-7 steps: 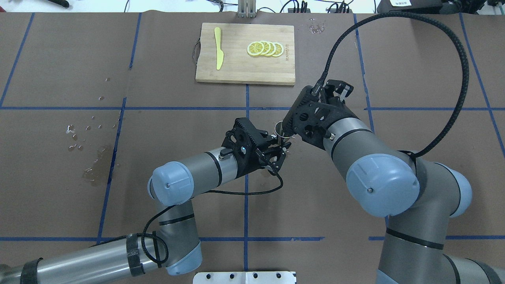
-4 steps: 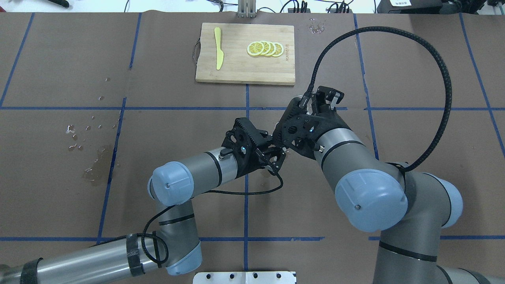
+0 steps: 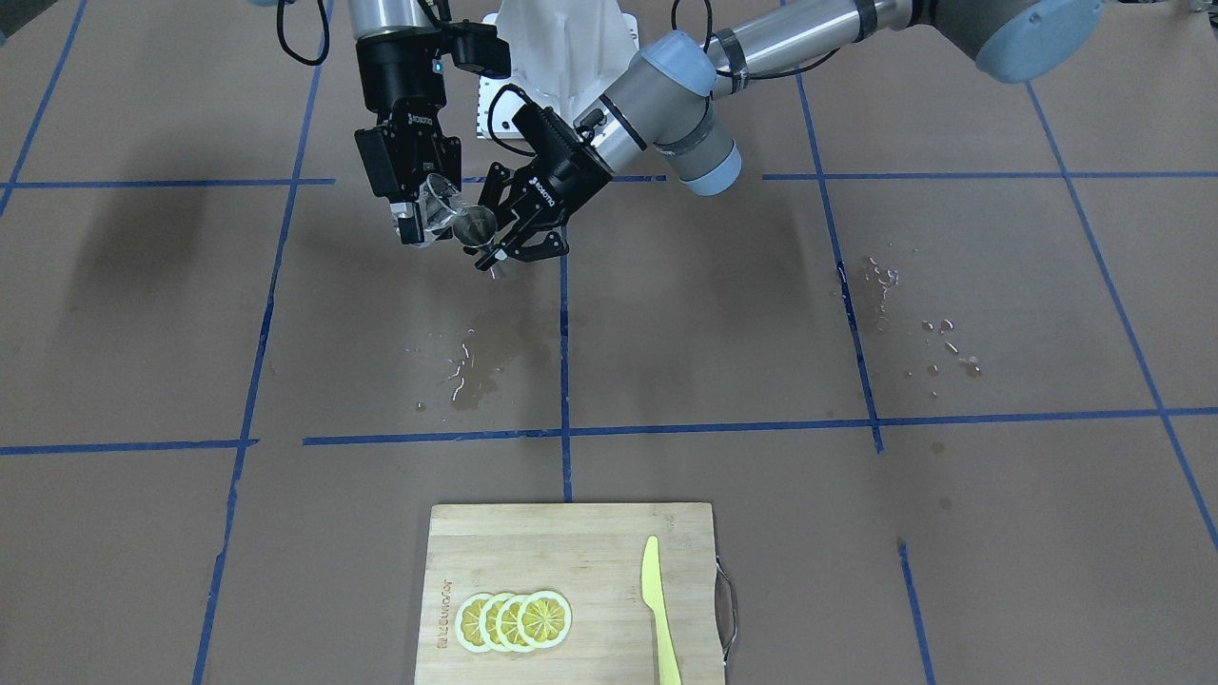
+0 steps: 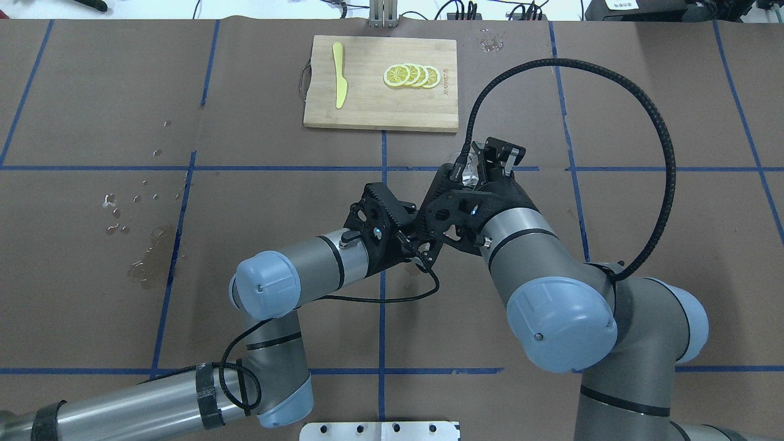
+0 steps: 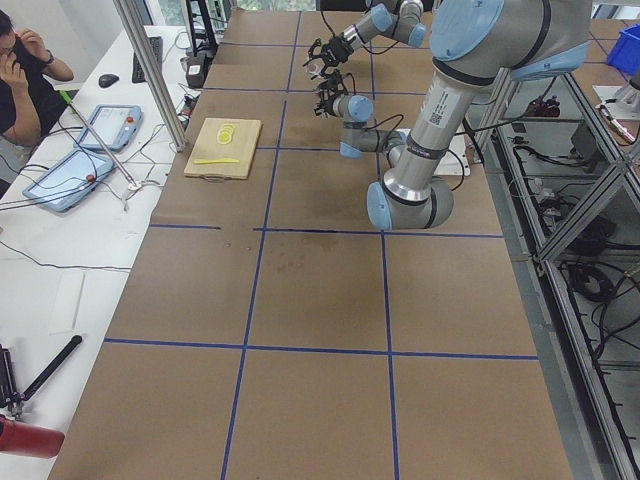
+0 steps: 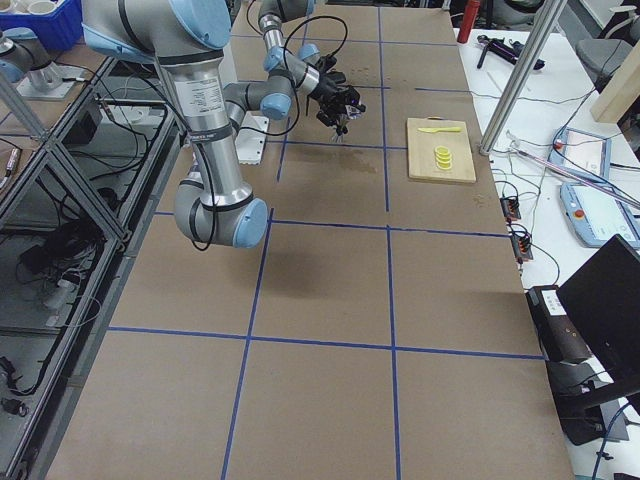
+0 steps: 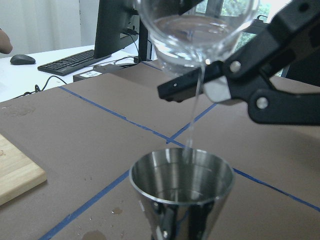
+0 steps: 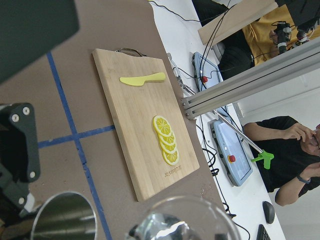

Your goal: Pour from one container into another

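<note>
The clear glass cup (image 7: 195,30) is tipped steeply, mouth down, and a thin stream of water runs from its lip into the steel jigger (image 7: 182,185) right below. In the front-facing view my right gripper (image 3: 423,214) is shut on the cup (image 3: 441,204), and my left gripper (image 3: 483,244) is shut on the jigger (image 3: 473,228), which stands upright above the table. The right wrist view shows the jigger's open mouth (image 8: 65,217) beside the cup's rim (image 8: 185,220). From overhead, the right wrist (image 4: 465,208) hides the jigger.
A wooden cutting board (image 4: 367,104) with lemon slices (image 4: 411,75) and a yellow knife (image 4: 339,73) lies at the far side. Water spots mark the paper (image 3: 466,366) under the grippers and further off (image 3: 894,285). A person (image 5: 25,80) sits beyond the table's edge.
The right arm has moved slightly left and turned its wrist a little, with the cup tipped over the jigger. The jigger's mouth, seen from overhead a second ago, is now covered by the right wrist. The left arm held still.
</note>
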`<state>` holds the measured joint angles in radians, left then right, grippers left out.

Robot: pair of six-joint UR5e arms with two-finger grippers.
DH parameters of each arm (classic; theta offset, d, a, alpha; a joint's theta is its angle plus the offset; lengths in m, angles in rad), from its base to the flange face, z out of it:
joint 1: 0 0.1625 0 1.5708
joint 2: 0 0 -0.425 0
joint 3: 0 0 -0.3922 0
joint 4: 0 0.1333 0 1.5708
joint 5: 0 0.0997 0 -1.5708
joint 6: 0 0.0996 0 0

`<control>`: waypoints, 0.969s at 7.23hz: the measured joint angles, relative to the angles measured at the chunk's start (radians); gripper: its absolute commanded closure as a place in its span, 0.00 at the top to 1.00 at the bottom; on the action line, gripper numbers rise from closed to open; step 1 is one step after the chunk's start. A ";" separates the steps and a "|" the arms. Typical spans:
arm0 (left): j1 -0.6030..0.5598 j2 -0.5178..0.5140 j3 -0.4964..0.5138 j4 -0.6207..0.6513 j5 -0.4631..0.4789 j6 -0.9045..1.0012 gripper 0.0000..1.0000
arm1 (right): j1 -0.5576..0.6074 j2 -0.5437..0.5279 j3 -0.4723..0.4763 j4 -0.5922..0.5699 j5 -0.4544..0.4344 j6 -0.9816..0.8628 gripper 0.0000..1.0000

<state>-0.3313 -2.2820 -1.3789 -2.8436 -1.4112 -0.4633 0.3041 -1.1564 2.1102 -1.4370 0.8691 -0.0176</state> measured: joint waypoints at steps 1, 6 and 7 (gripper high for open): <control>0.000 0.000 0.000 0.000 0.000 0.000 0.00 | -0.006 0.012 -0.002 -0.014 -0.020 -0.028 0.00; 0.000 -0.001 0.000 0.000 0.000 0.000 0.00 | -0.020 0.028 -0.004 -0.064 -0.111 -0.168 0.00; 0.000 -0.001 0.000 0.000 0.000 0.000 0.00 | -0.020 0.029 -0.004 -0.068 -0.127 -0.194 0.00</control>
<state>-0.3313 -2.2826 -1.3790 -2.8440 -1.4113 -0.4633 0.2841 -1.1278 2.1062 -1.5048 0.7421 -0.2119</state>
